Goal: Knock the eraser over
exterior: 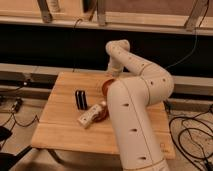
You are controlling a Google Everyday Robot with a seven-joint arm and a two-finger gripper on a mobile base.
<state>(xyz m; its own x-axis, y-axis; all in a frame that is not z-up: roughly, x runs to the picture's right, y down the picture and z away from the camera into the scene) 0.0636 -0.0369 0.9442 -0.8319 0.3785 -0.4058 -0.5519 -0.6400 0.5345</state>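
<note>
Black eraser [80, 99] on wooden table [60, 127], end effector hidden behind arm [142, 90]

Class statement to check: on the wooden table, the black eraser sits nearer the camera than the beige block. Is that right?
No. The camera view shows the eraser farther from the camera than the beige block, on the wooden table. The tool is over the table's far side, right of the eraser.

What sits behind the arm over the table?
A red-brown round object peeks out near the beige block; the rest and the gripper are covered by the arm.
</note>
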